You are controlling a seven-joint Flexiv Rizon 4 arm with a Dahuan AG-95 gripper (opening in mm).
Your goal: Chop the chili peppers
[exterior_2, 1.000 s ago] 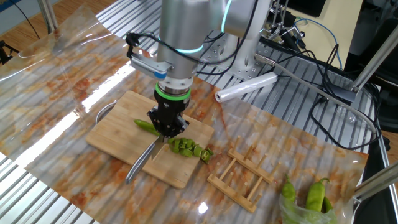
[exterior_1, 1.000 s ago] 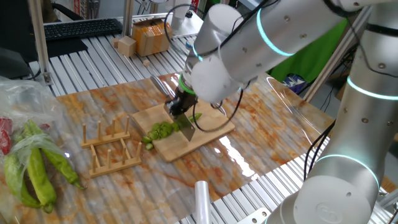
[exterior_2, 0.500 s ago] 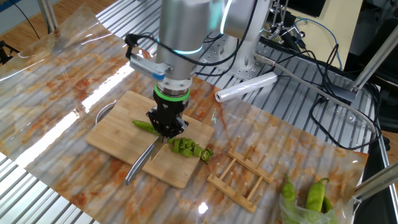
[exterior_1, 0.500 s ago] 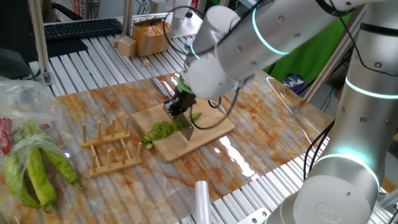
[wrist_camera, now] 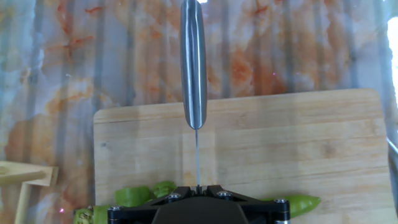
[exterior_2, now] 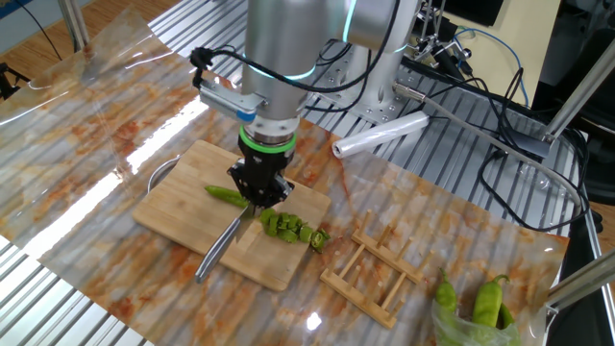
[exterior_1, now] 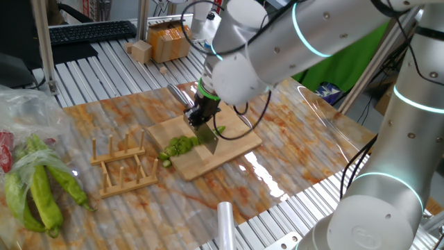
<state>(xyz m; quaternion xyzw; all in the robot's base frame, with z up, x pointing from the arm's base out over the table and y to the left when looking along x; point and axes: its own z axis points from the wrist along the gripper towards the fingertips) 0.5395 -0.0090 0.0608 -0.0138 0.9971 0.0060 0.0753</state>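
Observation:
A slim light-green chili lies on the wooden cutting board (exterior_2: 173,207). Its uncut part (exterior_2: 227,196) is to the left of the knife and its cut chunks (exterior_2: 288,227) to the right. My gripper (exterior_2: 258,197) is shut on a knife (exterior_2: 216,252), blade edge down across the chili. In the hand view the knife (wrist_camera: 193,62) points away over the board (wrist_camera: 280,143), with my gripper (wrist_camera: 197,188) closed on the blade's spine. There the chili tip (wrist_camera: 298,203) shows on the right and the chunks (wrist_camera: 134,195) on the left. In the first fixed view the blade (exterior_1: 208,142) stands beside the chunks (exterior_1: 182,144).
A wooden rack (exterior_2: 370,269) stands next to the board. Thick long green peppers (exterior_1: 38,191) lie in a plastic bag at the table's end. A roll of plastic film (exterior_2: 380,135) lies on the slatted frame. Cardboard boxes (exterior_1: 166,38) sit behind the table.
My hand and the knife have shifted very slightly over the chili; the chunks and the board have stayed put.

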